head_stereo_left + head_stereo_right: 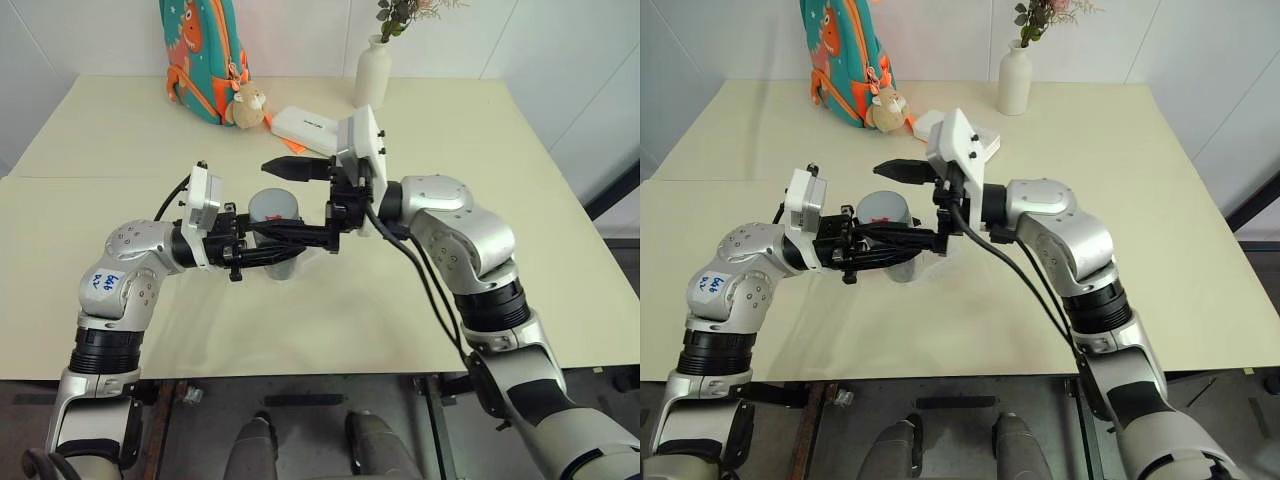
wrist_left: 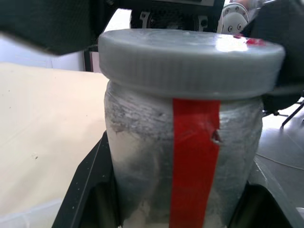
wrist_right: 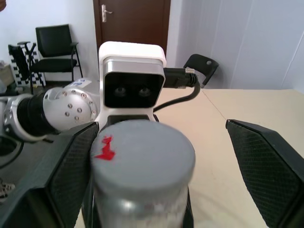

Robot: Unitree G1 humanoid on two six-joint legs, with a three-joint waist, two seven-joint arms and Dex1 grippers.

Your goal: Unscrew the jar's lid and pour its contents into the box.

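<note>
My left gripper [image 1: 272, 248] is shut on the jar [image 2: 142, 156], a silvery cylinder with a red strip down its side, and holds it upright above the table. The grey lid [image 1: 273, 206] with a small red mark sits on the jar [image 3: 142, 156]. My right gripper [image 1: 291, 200] is open and reaches in from the right, one finger on each side of the lid without touching it. The contents are hidden inside the jar. Under the jar, a faint clear edge of the box [image 1: 313, 252] shows on the table; my arms cover the rest of it.
At the back of the cream table [image 1: 120, 150] stand a teal dinosaur backpack [image 1: 200, 55] with a plush toy [image 1: 247, 105], a white oblong case [image 1: 305, 125] and a white vase [image 1: 373, 70] with flowers. The table's front edge runs below my arms.
</note>
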